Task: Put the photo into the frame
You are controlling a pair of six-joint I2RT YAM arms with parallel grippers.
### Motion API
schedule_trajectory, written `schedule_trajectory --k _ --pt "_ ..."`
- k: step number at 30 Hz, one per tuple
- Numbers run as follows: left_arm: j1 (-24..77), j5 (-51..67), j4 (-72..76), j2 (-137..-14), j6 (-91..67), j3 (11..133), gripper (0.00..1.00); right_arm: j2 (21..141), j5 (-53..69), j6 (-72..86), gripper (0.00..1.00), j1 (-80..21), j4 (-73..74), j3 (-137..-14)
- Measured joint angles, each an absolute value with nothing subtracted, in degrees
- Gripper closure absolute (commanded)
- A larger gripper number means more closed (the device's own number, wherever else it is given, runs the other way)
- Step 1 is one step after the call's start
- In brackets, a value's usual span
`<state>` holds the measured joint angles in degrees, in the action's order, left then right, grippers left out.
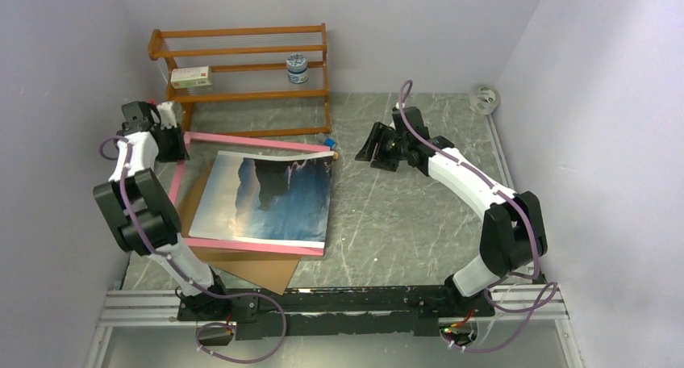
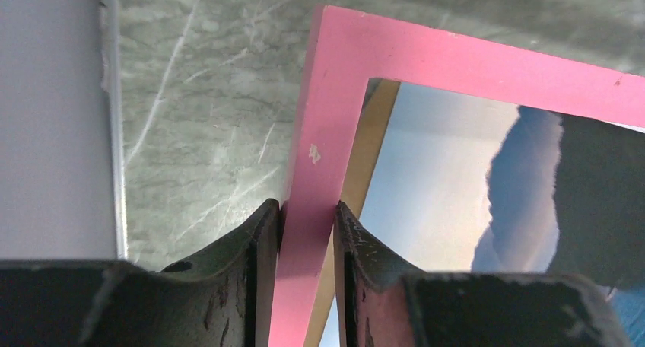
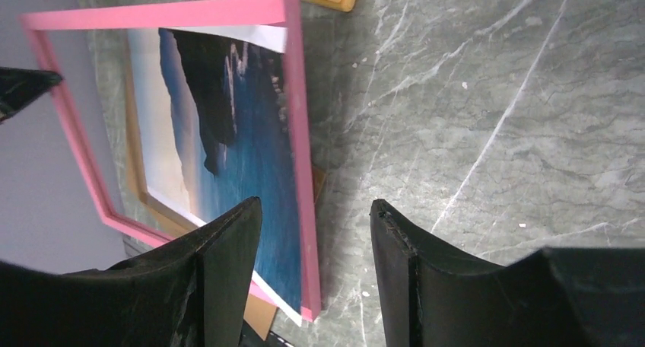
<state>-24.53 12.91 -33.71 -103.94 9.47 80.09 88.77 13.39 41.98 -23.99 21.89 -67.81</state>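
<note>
Your left gripper (image 2: 306, 233) pinches the frame (image 2: 456, 58) by its pink border, near the far-left corner. Your right gripper (image 3: 313, 206) hangs spread over the table (image 1: 403, 223). The photo (image 1: 266, 198) lies across the frame's opening; whether it is seated is unclear.

Both arms are built alike: the left arm (image 1: 137, 198) and the right arm (image 1: 476, 186) have smooth white shells between chunky black joints, with a thin purple cable (image 1: 402, 102) looping along each. Their bases share a black rail (image 1: 347, 299). The left gripper (image 2: 305, 204) has black, curved fingers (image 2: 243, 286), scuffed pale along the edges.
</note>
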Motion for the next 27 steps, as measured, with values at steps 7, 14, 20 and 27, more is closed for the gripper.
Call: schedule_trajectory --k 7,14,20,27 --pt "-24.5 17.4 -29.3 -92.7 10.5 76.1 0.98 88.8 13.3 38.4 0.37 -24.1 20.5 -67.1" --pt "-24.6 22.7 -24.7 -91.2 10.6 71.6 0.98 89.0 13.5 29.8 0.28 -25.2 19.1 -68.8" --pt "-24.5 28.9 -23.3 -91.2 8.7 70.6 0.98 91.5 14.1 18.9 0.24 -29.5 19.7 -77.9" --pt "-24.5 35.9 -22.7 -91.2 8.4 70.7 0.98 99.2 13.2 7.2 0.23 -35.0 24.3 -92.3"
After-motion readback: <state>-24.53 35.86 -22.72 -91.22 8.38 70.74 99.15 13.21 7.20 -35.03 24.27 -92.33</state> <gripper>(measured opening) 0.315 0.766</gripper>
